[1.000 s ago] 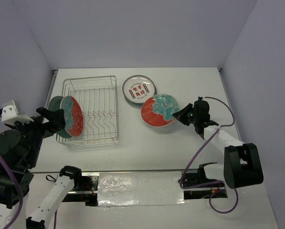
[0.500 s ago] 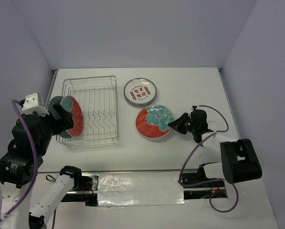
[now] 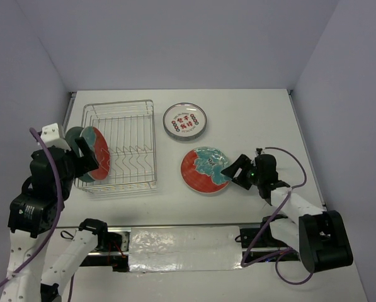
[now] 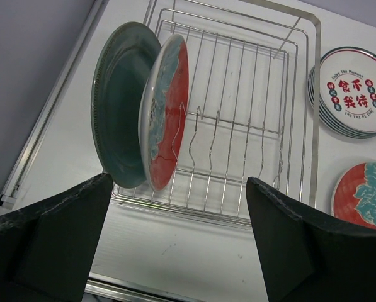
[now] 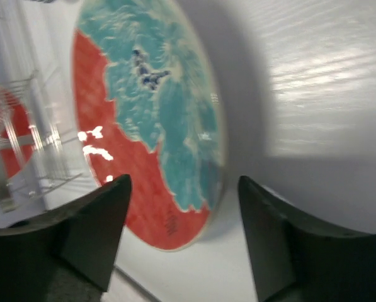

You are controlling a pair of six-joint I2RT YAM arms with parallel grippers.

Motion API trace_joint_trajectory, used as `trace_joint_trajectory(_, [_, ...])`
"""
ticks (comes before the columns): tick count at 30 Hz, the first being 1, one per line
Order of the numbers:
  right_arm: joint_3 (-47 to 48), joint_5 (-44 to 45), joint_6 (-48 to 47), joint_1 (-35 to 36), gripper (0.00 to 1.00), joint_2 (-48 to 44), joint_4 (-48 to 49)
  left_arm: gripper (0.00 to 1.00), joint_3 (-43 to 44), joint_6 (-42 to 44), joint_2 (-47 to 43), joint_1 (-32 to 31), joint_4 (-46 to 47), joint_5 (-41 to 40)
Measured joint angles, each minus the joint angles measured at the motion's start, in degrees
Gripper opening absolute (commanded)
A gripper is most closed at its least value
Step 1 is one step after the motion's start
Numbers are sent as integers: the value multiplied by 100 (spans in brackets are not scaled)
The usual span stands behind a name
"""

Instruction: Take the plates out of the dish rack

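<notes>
Red Chinese characters on the white plate; green lettering unreadable. Left end effector and right end effector gape wide.

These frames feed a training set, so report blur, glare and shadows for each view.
Right wrist view: the floral plate is soft, glare spots dot its red glaze, the dish rack at left is smeared, a shadow darkens the table beside the plate. Left wrist view: rack wires sharp, fingers of the left gripper dark. Top external view: even light, sharp.
</notes>
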Motion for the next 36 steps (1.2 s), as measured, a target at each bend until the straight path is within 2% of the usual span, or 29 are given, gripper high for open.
trace_joint_trajectory(1, [33, 98, -76, 0, 84, -37, -179, 100, 0, 0, 37, 0, 0, -20])
trace_joint_trajectory(6, [564, 938, -605, 57, 86, -278, -1355, 100, 15, -7, 313, 0, -37, -332])
trace_joint_trajectory(10, [1021, 1692, -977, 131, 86, -1023, -2277, 98, 9, -2, 564, 0, -55, -748])
trace_joint_trajectory(16, [1351, 1978, -1292, 164, 86, -2192, -2966, 74, -289, 13, 1300, 7, 280, -1150])
trace_joint_trajectory(23, [1453, 1523, -1543, 216, 85, -2337, -3263, 66, -562, 42, 2487, 481, 879, -1038])
trace_joint_trajectory(25, [1423, 1451, -1591, 219, 85, -2371, -3281, 65, -638, 42, 2551, 577, 925, -1025])
trace_joint_trajectory(26, [1401, 1427, -1609, 221, 85, -2391, -3281, 62, -658, 42, 2553, 590, 949, -1016])
trace_joint_trajectory(27, [1368, 1405, -1622, 225, 85, -2409, -3279, 57, -691, 39, 2544, 599, 1010, -1001])
trace_joint_trajectory(28, [1338, 1377, -1631, 227, 85, -2409, -3283, 47, -721, 48, 2538, 605, 1071, -988])
trace_joint_trajectory(31, [1270, 1303, -1639, 227, 85, -2402, -3281, 34, -817, 179, 2505, 625, 1176, -949])
trace_joint_trajectory(36, [1266, 1257, -1635, 227, 85, -2409, -3265, 27, -861, 317, 2396, 645, 1200, -890])
